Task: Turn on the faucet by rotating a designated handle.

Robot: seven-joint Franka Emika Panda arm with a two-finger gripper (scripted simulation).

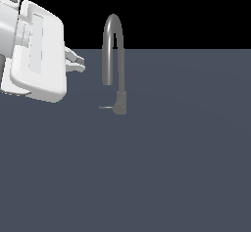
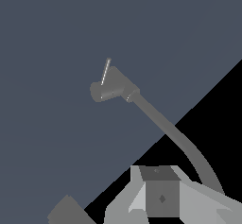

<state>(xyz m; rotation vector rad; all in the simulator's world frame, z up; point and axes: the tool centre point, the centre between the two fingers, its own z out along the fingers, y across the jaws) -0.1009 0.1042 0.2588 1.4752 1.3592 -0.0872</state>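
The arm (image 1: 32, 50) runs off the exterior view's left edge, most of it unseen; the gripper (image 1: 77, 62) shows only small fingertips at three o'clock of the hand, its gap too small to judge; in the wrist view the faucet (image 2: 156, 119) passes behind the fingers (image 2: 160, 194), its spout end showing at the bottom left.

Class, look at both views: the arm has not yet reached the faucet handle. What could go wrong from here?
1. The handle is very thin, so the gripper may slip past it.
2. The faucet spout arches between gripper and base; the approach may strike it.
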